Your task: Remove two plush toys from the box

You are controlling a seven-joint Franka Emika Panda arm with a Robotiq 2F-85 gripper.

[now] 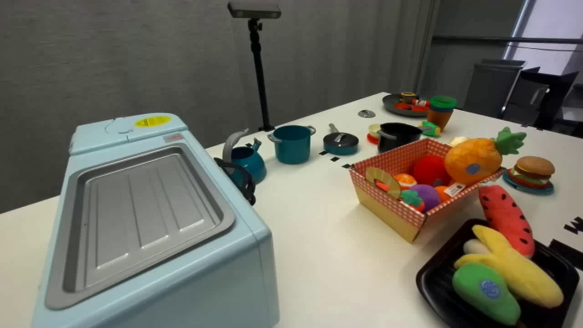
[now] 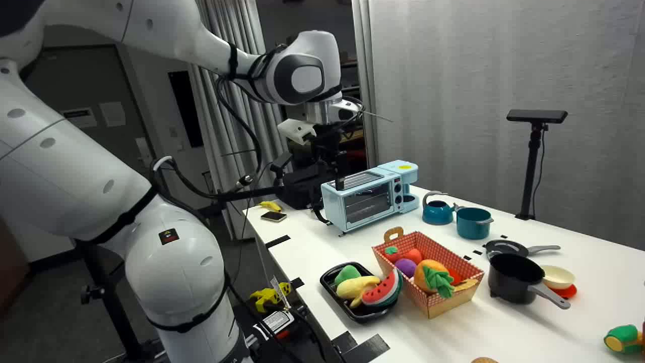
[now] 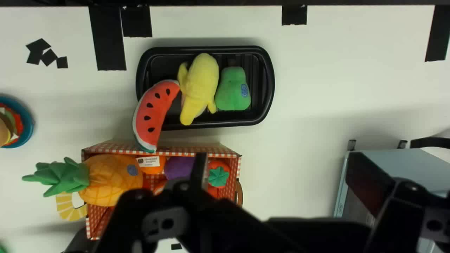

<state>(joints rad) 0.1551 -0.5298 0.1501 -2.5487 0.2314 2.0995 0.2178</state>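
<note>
The orange basket (image 1: 382, 212) with red-and-white chequered lining stands on the table in both exterior views (image 2: 448, 305) and the wrist view (image 3: 235, 175). Inside lies the small purple plush (image 1: 427, 197), which also shows in the wrist view (image 3: 178, 167), partly behind a finger. The round red plush (image 1: 428, 171) sits in the basket beside the orange pineapple plush (image 1: 471, 161); in the wrist view the gripper seems to hide it. My gripper (image 3: 281, 175) (image 2: 338, 169) is wide open and empty. In an exterior view it hangs high near the pale-blue oven, away from the basket.
A black tray (image 3: 265, 88) holds watermelon, banana and green pear plushes beside the basket; the watermelon reaches the basket's rim. The pale-blue oven (image 1: 246, 255) stands nearby. A teal kettle (image 2: 437, 213), teal pot (image 2: 472, 224) and black pot (image 2: 511, 280) stand behind. A toy burger (image 1: 530, 173) lies beyond.
</note>
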